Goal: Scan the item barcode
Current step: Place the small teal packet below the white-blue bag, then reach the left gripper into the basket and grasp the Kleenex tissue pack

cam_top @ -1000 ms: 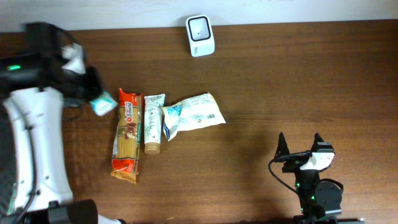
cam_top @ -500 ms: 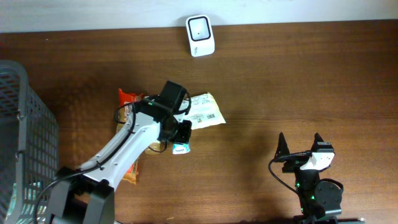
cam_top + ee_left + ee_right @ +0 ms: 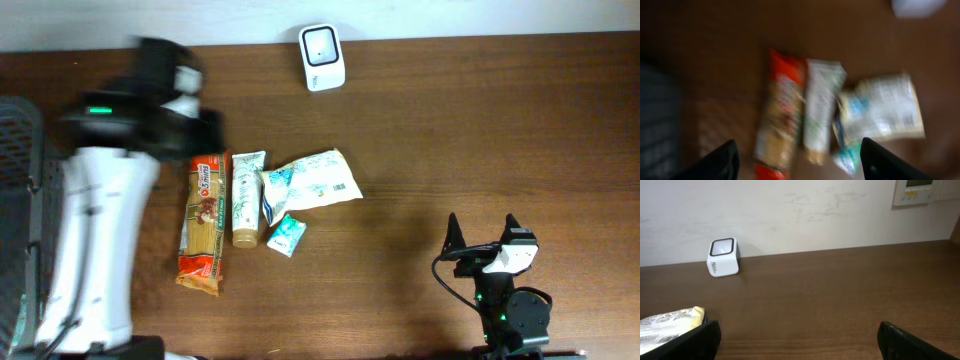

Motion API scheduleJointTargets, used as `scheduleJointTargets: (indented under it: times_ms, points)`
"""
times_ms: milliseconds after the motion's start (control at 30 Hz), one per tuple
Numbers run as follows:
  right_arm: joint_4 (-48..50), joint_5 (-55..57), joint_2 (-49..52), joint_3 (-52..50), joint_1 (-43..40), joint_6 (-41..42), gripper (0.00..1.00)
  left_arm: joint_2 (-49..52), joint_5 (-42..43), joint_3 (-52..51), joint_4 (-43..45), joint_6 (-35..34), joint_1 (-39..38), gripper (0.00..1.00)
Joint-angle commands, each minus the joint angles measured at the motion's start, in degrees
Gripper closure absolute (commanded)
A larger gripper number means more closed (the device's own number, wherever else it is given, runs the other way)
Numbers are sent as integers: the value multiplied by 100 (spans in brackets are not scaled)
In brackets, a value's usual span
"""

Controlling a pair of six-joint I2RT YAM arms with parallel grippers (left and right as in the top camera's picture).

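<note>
Teal packet (image 3: 286, 235): lying on bench (image 3: 450, 130), just below white pouch (image 3: 315, 181).
Left end effector (image 3: 799, 147): wide, empty.
Right end effector (image 3: 799, 329): wide, empty.
Scanner (image 3: 322, 43): bench's far edge.

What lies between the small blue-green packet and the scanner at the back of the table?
The white pouch lies flat across the straight line, just behind the small packet. Past it there is only bare table up to the scanner. Carried above the table, the packet would likely clear the pouch.
</note>
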Motion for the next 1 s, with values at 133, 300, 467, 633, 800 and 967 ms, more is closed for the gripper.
scheduleJointTargets:
  times_ms: [133, 300, 467, 633, 800, 967]
  points:
    - [-13, 9, -42, -48, -33, 20, 1, -229, -109, 833, -575, -1093, 3781, 20]
    - [-15, 9, -42, -48, -33, 20, 1, -225, -199, 9, -374, -1088, 5364, 20]
    - [-15, 9, -42, -48, -33, 22, 1, -203, -369, -1635, 774, -802, 5963, 21]
    - [-15, 9, -42, -48, -33, 22, 1, -201, -909, -3226, 1840, -804, 6011, 20]
    - [-15, 9, -42, -48, -33, 22, 2, 28, -1401, -4006, 2382, -802, 6011, 10]
    - [-15, 9, -42, -48, -33, 22, 1, 798, -1429, -4057, 2363, -804, 6238, 9]
